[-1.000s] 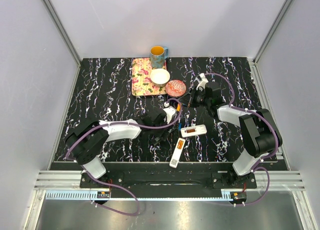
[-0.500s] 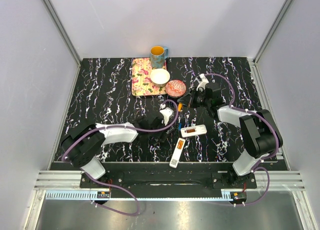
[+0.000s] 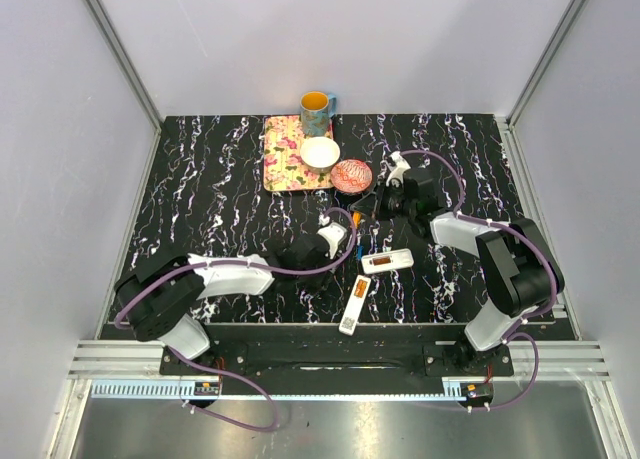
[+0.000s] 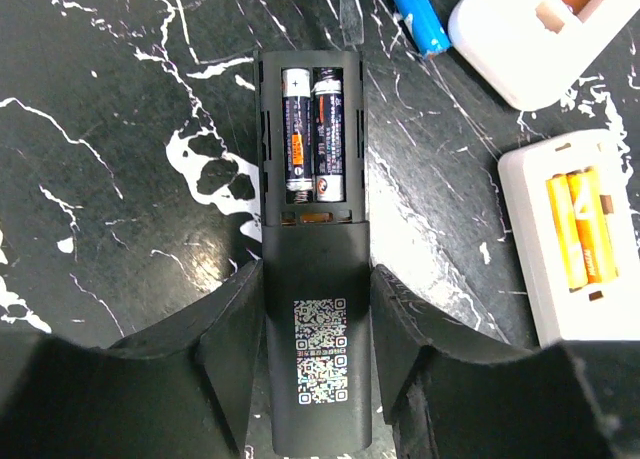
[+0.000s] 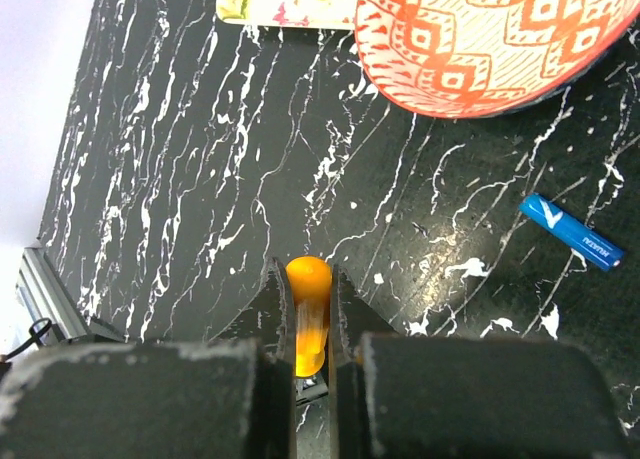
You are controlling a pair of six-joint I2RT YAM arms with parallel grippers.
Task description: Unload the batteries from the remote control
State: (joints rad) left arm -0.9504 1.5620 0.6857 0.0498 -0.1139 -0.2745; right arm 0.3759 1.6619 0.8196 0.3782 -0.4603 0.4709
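My left gripper [image 4: 315, 379] is shut on a black remote [image 4: 312, 279] lying on the table. Its open bay shows two dark batteries [image 4: 314, 129] side by side. A white remote [image 4: 585, 239] to the right holds two orange batteries [image 4: 580, 227]. A second white remote [image 4: 540, 29] lies beyond it, and a loose blue battery [image 4: 418, 17] lies next to that one. My right gripper [image 5: 305, 309] is shut on an orange-handled screwdriver [image 5: 308, 279] near the blue battery [image 5: 570, 231]. In the top view the left gripper [image 3: 318, 247] and the right gripper [image 3: 368, 207] are mid-table.
A red patterned bowl [image 3: 351, 175] sits just behind the right gripper. A floral tray [image 3: 283, 164] holds a white bowl [image 3: 320, 154], with a mug [image 3: 316, 106] behind it. The two white remotes [image 3: 387, 262] [image 3: 354, 305] lie near the front edge.
My left gripper has drawn back slightly toward the near edge. My right gripper has barely moved, with the screwdriver in it.
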